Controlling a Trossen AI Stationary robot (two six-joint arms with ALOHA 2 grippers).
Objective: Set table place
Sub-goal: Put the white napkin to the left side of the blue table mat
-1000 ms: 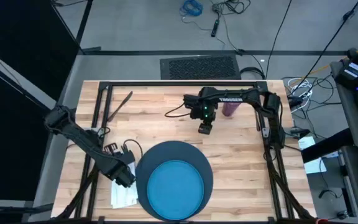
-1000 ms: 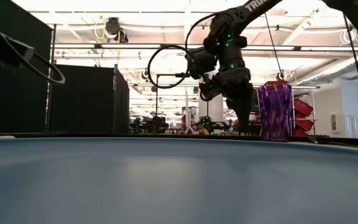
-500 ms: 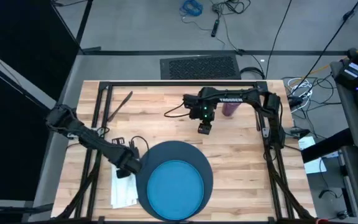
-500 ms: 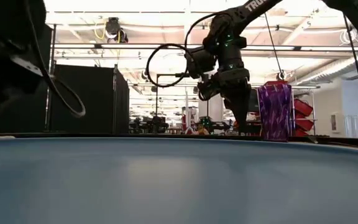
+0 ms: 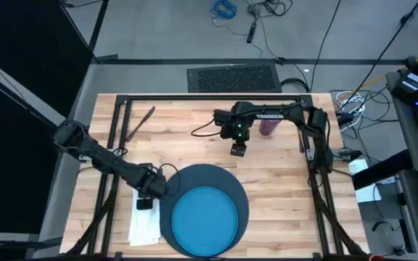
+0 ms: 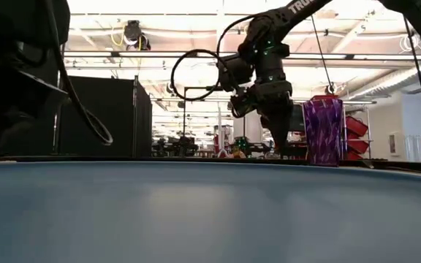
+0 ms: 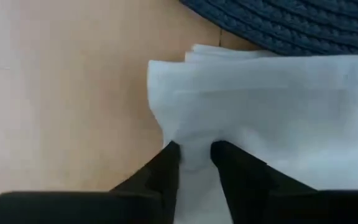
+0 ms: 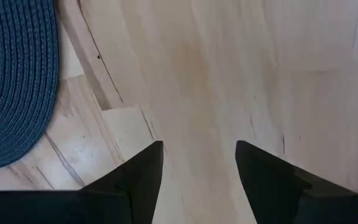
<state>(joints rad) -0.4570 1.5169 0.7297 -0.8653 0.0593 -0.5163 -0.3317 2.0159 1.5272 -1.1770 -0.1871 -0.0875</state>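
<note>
Beside the large dark navy round mat (image 5: 203, 210), the left gripper (image 7: 194, 163) pinches the white napkin (image 7: 272, 118); the right gripper (image 8: 197, 174), fingers spread, waits beyond the mat's far edge.

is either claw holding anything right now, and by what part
The left claw is pinching the white napkin at its edge near a corner, beside the dark mat. The right claw is open over bare table, holding nothing.

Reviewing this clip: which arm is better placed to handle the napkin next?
Left. The left gripper already pinches the white napkin beside the navy mat. The right gripper hangs open over bare table near the purple cup, away from the napkin.
</note>
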